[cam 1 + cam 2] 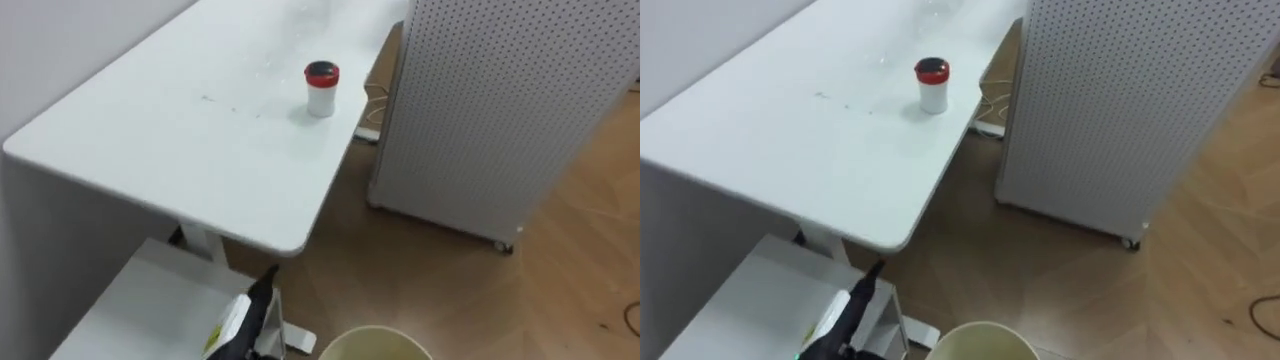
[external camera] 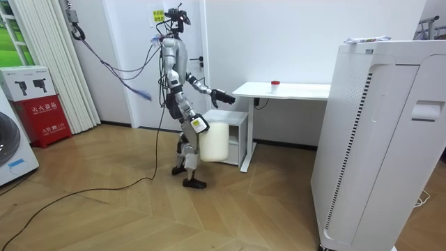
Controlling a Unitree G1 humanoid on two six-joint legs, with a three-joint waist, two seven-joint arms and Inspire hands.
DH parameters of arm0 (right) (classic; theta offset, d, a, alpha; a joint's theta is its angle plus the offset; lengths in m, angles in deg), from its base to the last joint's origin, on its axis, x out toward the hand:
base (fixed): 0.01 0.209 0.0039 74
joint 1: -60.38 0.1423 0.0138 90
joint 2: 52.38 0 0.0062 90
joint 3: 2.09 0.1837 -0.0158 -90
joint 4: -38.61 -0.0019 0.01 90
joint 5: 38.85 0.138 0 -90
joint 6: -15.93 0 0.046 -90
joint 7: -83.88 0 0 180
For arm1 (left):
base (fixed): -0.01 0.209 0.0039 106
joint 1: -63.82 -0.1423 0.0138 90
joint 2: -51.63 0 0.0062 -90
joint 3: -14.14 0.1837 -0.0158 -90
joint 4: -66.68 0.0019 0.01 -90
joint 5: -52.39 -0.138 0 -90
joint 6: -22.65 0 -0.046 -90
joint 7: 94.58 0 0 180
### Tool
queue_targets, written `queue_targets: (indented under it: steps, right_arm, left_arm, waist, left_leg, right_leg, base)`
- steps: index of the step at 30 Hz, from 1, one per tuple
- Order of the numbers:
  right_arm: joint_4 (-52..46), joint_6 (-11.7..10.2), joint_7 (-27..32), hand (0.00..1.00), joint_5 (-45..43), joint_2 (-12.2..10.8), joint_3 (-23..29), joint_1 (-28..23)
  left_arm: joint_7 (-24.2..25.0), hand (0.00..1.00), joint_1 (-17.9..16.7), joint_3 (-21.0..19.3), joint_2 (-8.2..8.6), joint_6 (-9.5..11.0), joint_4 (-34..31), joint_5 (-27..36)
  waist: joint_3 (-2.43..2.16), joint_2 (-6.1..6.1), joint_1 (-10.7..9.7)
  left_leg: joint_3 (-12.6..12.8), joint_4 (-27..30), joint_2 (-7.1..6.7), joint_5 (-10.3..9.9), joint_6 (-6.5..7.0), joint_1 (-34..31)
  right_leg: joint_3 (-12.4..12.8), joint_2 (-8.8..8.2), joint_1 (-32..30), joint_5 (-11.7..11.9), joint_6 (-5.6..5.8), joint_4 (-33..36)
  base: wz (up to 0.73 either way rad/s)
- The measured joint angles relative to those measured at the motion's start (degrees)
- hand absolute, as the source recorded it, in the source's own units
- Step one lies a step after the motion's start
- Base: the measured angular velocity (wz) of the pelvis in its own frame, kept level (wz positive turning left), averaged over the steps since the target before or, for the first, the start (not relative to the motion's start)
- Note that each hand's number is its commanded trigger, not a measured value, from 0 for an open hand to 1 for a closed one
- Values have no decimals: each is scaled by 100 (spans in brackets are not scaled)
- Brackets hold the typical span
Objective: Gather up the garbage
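On the bench (image 1: 190, 150), a red-capped white cup (image 1: 321, 88) is standing near its edge. The left hand (image 1: 257, 308) is hovering below, fingers straight and empty. The right hand (image 2: 198, 125) is hanging against the cream bin (image 1: 375, 343), and I cannot tell its grip.

The robot is silver-grey with dark joints, a black left hand (image 1: 256, 308) tagged white and yellow, and dark cables at its head.

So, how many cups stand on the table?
1. A white cup with a red lid stands near the table's right edge, beside the perforated panel. Nothing appears to hide another.
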Motion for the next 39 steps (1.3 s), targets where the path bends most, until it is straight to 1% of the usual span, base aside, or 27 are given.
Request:
queue_targets:
  steps: [2,4,5,6,7,8,9,10,11,12,13,14,15,16,17,18,19,20,22,24,25,27,28,30,32,34,39]
  right_arm:
    - [-176,-8,-2,100,-8,14,57,-96]
    - [-253,-13,-4,100,-17,16,44,-119]
    - [-262,-17,-18,100,-32,23,46,-136]
    - [-264,-27,-43,100,-58,29,53,-167]
    - [-275,-69,-76,100,-128,49,57,-258]
    - [-280,-72,-87,100,-157,66,54,-300]
    - [-267,-64,-111,100,-175,123,41,-367]
    - [-263,-67,-119,100,-184,175,42,-395]
    - [-262,-69,-117,100,-215,185,43,-412]
    - [-264,-71,-124,100,-256,198,45,-451]
    - [-233,-72,-104,100,-255,202,62,-491]
    - [-190,-64,-91,100,-255,202,97,-484]
    - [-107,-59,-67,100,-234,203,188,-474]
    - [-34,-59,-43,100,-219,229,237,-462]
    - [25,-59,-42,100,-233,257,217,-441]
    - [66,-58,-41,100,-252,244,209,-426]
    - [129,-57,-51,100,-247,196,191,-453]
    - [140,-57,-62,100,-252,179,197,-511]
    - [158,-58,-57,100,-242,181,243,-610]
    - [156,-58,-60,100,-244,177,259,-656]
    - [156,-58,-44,100,-244,170,263,-659]
    - [156,-58,24,100,-248,174,305,-685]
    - [156,-58,44,100,-248,176,355,-691]
    - [149,-57,82,100,-299,182,425,-703]
    - [143,-53,77,100,-423,181,493,-697]
    - [139,-5,62,100,-495,171,490,-698]
    - [113,75,45,100,-541,172,491,-696]
  left_arm:
    - [-5,0,-48,-52,-84,-15,-384,20]
    - [-7,0,-112,-66,-166,-17,-598,48]
    - [-8,0,-202,-82,-238,-17,-657,37]
    - [-6,0,-259,-109,-259,-18,-671,27]
    - [-10,0,-448,-212,-308,-20,-795,27]
    - [-29,0,-536,-239,-304,-20,-878,19]
    - [-47,0,-683,-284,-348,-20,-1028,28]
    - [-75,0,-822,-416,-364,-20,-1216,29]
    - [-84,0,-895,-510,-369,-20,-1353,30]
    - [-122,0,-1017,-669,-368,-18,-1583,41]
    - [-230,0,-1040,-743,-362,-11,-1738,103]
    - [-275,0,-1039,-769,-363,9,-1847,107]
    - [-376,0,-1036,-790,-347,127,-2113,166]
    - [-502,0,-1036,-835,-303,302,-2375,252]
    - [-620,0,-1026,-930,-263,449,-2620,327]
    - [-671,0,-1036,-979,-257,511,-2719,327]
    - [-775,0,-1038,-1060,-252,616,-2800,312]
    - [-842,0,-989,-1083,-233,638,-2834,296]
    - [-907,0,-1024,-1071,-215,665,-2851,283]
    - [-964,0,-1057,-1073,-221,666,-2853,321]
    - [-1016,0,-1061,-1073,-220,666,-2853,318]
    - [-1028,0,-1069,-1069,-223,665,-2853,319]
    - [-1060,0,-1075,-1069,-228,665,-2853,318]
    - [-1098,0,-1146,-1081,-242,665,-2852,323]
    - [-1100,0,-1253,-1112,-270,664,-2847,318]
    - [-1083,0,-1426,-1125,-270,639,-2829,323]
    - [-1013,0,-1575,-1129,-270,548,-2823,326]
  waist:
    - [-6,-7,14]
    - [-8,-6,17]
    - [-5,-8,16]
    - [-5,-8,15]
    - [-6,-7,18]
    - [-5,-4,27]
    - [-6,12,74]
    - [6,45,159]
    - [-4,59,199]
    - [2,65,282]
    - [2,31,345]
    - [4,18,366]
    - [13,-3,424]
    - [36,-47,564]
    - [1,4,660]
    - [-21,25,695]
    - [-117,30,718]
    - [-141,11,617]
    - [-125,-57,582]
    - [-130,-58,498]
    - [-109,-67,479]
    - [-106,-55,477]
    - [-84,-31,481]
    - [-83,-3,497]
    - [-64,34,497]
    - [-64,34,490]
    - [-53,3,505]
  left_leg:
    - [0,27,96,-40,-58,96]
    - [4,61,140,-53,-88,195]
    - [-7,154,181,-61,-101,267]
    - [-8,233,198,-61,-101,301]
    - [-74,434,245,-61,-101,348]
    - [-195,572,279,-61,-101,346]
    - [-595,813,291,-59,-98,325]
    - [-1099,1019,260,-59,-98,287]
    - [-1375,1138,229,-50,-88,232]
    - [-1841,1353,152,28,-67,147]
    - [-2311,1412,-82,3,-60,15]
    - [-2514,1333,-254,-31,-24,-98]
    - [-2765,1090,-599,-36,-17,-305]
    - [-2929,673,-840,2,-13,-428]
    - [-3043,270,-958,187,31,-527]
    - [-3050,232,-963,411,100,-550]
    - [-3002,135,-960,384,178,-426]
    - [-2971,1,-987,397,201,-224]
    - [-2899,-210,-992,420,240,24]
    - [-2896,-311,-1006,422,245,109]
    - [-2895,-373,-998,428,244,153]
    - [-2889,-432,-976,429,244,205]
    - [-2885,-499,-967,428,245,259]
    - [-2843,-642,-958,431,247,345]
    - [-2852,-709,-942,432,248,405]
    - [-2843,-824,-925,432,247,514]
    - [-2823,-1001,-908,432,247,581]
  right_leg:
    - [-155,30,102,-29,-45,-20]
    - [-276,38,170,-98,-97,23]
    - [-287,44,223,-179,-122,67]
    - [-286,56,257,-222,-139,84]
    - [-244,108,350,-326,-162,111]
    - [-195,150,391,-374,-174,136]
    - [-53,255,446,-475,-225,199]
    - [106,365,456,-524,-287,266]
    - [221,431,487,-527,-300,277]
    - [474,544,515,-495,-337,267]
    - [742,603,533,-486,-365,257]
    - [865,613,526,-486,-369,248]
    - [1100,631,508,-499,-372,239]
    - [1354,674,496,-487,-333,237]
    - [1547,769,489,-474,-313,248]
    - [1590,801,499,-461,-287,272]
    - [1619,825,561,-447,-261,243]
    - [1546,768,676,-447,-266,174]
    - [1420,748,862,-461,-246,15]
    - [1368,746,970,-442,-270,-134]
    - [1364,748,1011,-433,-285,-205]
    - [1329,756,1073,-406,-300,-344]
    - [1310,761,1127,-404,-301,-422]
    - [1317,767,1149,-404,-305,-483]
    - [1312,783,1215,-406,-309,-584]
    - [1309,805,1342,-406,-309,-719]
    - [1313,832,1424,-403,-314,-911]
  base:
    - [-13]
    - [-16]
    - [-19]
    - [-19]
    - [-14]
    - [-26]
    - [-47]
    - [-58]
    - [-79]
    - [-75]
    - [-63]
    - [-44]
    - [-63]
    - [-103]
    - [-111]
    - [-97]
    - [-54]
    - [-33]
    - [-14]
    - [-4]
    - [4]
    - [-2]
    - [-4]
    - [-15]
    - [-15]
    - [-6]
    - [-1]
